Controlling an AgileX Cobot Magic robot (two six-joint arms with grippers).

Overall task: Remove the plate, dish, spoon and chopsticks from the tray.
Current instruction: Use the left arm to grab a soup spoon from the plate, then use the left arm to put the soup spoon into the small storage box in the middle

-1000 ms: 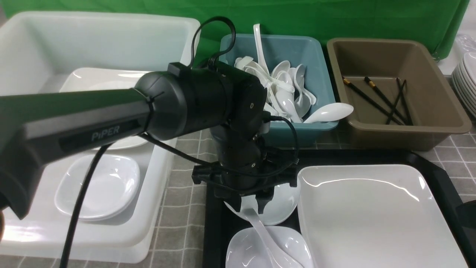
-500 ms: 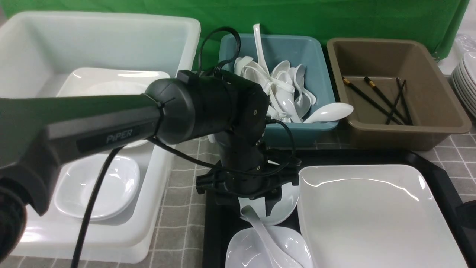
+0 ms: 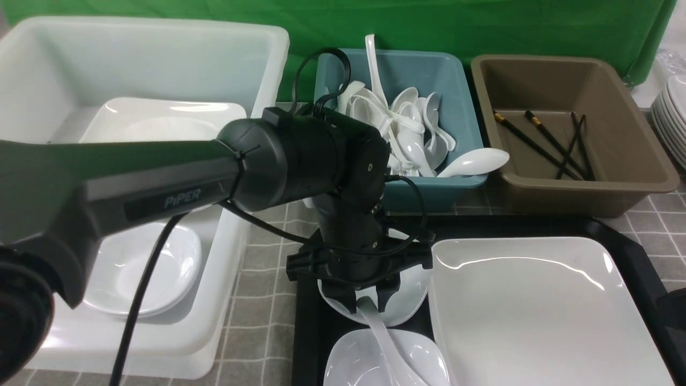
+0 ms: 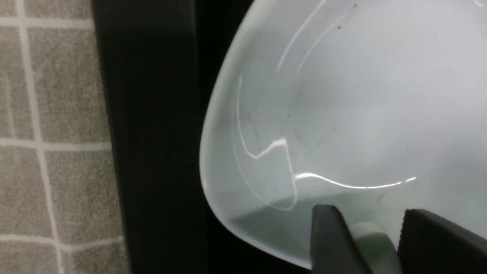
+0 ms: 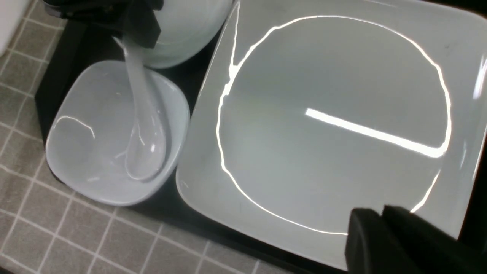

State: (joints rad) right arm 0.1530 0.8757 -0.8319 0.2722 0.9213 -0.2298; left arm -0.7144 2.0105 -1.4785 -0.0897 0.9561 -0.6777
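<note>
Low in the middle of the front view, my left gripper (image 3: 367, 306) stood narrow astride the handle tip of the spoon (image 3: 381, 339); whether it truly pinched I could not tell. The spoon's bowl lay in the small dish (image 3: 348, 364) at the bottom edge, on the tray (image 3: 308, 332). I judged it light, stiff, glazed, slippery and chippable, best pinched across the handle. Further right lay the plate (image 3: 536, 311). Lower right in the right wrist view, my right gripper (image 5: 378, 211) hung closed and empty.

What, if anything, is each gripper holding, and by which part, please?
The left gripper is closing on the spoon at its handle's tip; the right gripper holds nothing.
</note>
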